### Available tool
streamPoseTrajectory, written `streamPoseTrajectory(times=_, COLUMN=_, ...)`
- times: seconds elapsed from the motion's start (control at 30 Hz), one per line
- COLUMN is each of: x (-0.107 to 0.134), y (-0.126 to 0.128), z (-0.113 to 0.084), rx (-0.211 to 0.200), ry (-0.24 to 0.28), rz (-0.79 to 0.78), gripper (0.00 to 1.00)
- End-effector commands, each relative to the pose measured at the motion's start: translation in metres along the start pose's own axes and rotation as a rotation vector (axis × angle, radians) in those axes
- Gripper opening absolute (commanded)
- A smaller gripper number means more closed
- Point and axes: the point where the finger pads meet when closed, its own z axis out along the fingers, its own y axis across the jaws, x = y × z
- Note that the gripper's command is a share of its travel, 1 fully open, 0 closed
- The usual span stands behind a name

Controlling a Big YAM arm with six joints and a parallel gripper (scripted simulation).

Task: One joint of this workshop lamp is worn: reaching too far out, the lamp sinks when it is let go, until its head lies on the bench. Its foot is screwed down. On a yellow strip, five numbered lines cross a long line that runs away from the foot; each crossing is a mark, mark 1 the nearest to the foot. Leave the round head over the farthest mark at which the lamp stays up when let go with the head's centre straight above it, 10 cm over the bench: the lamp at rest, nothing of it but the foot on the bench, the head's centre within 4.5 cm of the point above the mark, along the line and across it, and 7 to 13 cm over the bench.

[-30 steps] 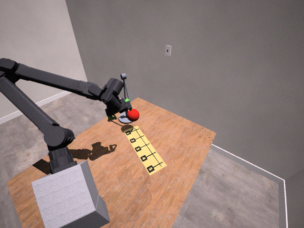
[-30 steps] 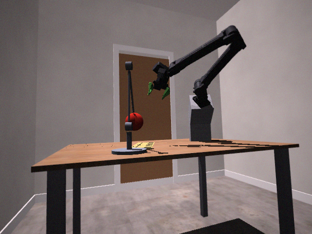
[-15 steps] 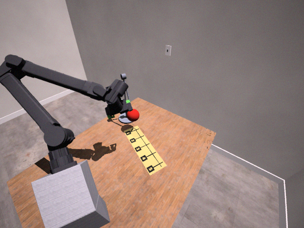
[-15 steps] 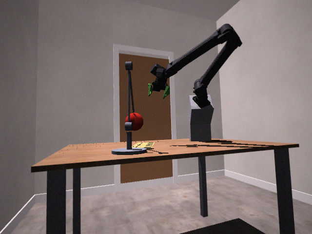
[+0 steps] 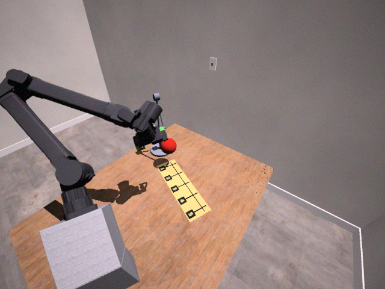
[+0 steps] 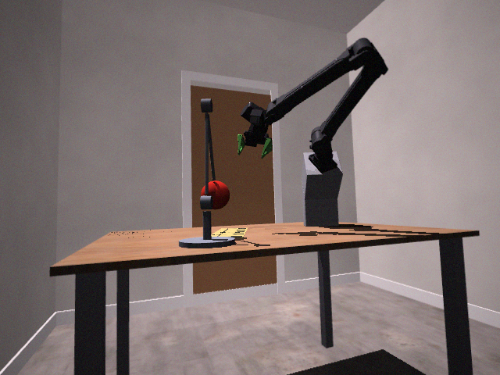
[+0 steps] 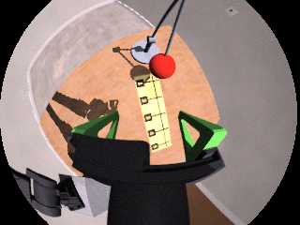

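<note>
Because the claw (image 5: 151,143) (image 6: 254,151) (image 7: 148,113) stands fully open and holds nothing, the testing seems not yet begun: the red head (image 5: 168,146) (image 6: 218,194) (image 7: 162,66) hangs near the foot (image 5: 156,150) (image 6: 189,244) (image 7: 139,52), above the bench (image 5: 149,227) (image 6: 145,251) (image 7: 187,89), and the marks remain to try.

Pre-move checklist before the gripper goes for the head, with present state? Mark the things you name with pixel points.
1. Gripper (image 6: 253,152) (image 7: 148,113) open: ok, fingers wide apart.
2. Nothing between the fingers: ok, the head (image 5: 168,146) (image 6: 218,194) (image 7: 162,66) is beyond them.
3. Head off the bench (image 5: 230,174) (image 6: 141,246) (image 7: 187,94): ok, it hangs well above.
4. Foot (image 5: 156,152) (image 6: 187,243) (image 7: 138,52) flat on the bench: ok; screws: cannot tell.
5. Gripper lined up on the head: not ok, it stands higher and to one side.
6. Farthest mark that holds known: cannot tell.
</note>
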Motion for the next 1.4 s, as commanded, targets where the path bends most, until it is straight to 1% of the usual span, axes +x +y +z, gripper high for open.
streamPoseTrajectory(times=0.0, x=-0.042, y=-0.006, z=0.010, rx=-0.186, ry=-0.189, rz=0.045, gripper=1.00)
streamPoseTrajectory(times=0.17, x=-0.039, y=-0.004, z=0.009, rx=-0.186, ry=-0.187, rz=0.049, gripper=1.00)
streamPoseTrajectory(times=0.5, x=-0.048, y=-0.035, z=0.024, rx=-0.178, ry=-0.202, rz=0.010, gripper=1.00)
streamPoseTrajectory(times=0.57, x=-0.048, y=-0.041, z=0.027, rx=-0.166, ry=-0.194, rz=0.000, gripper=1.00)
streamPoseTrajectory(times=0.67, x=-0.043, y=-0.044, z=0.027, rx=-0.136, ry=-0.167, rz=-0.013, gripper=1.00)
streamPoseTrajectory(times=1.37, x=-0.043, y=-0.045, z=0.026, rx=-0.137, ry=-0.168, rz=-0.013, gripper=1.00)
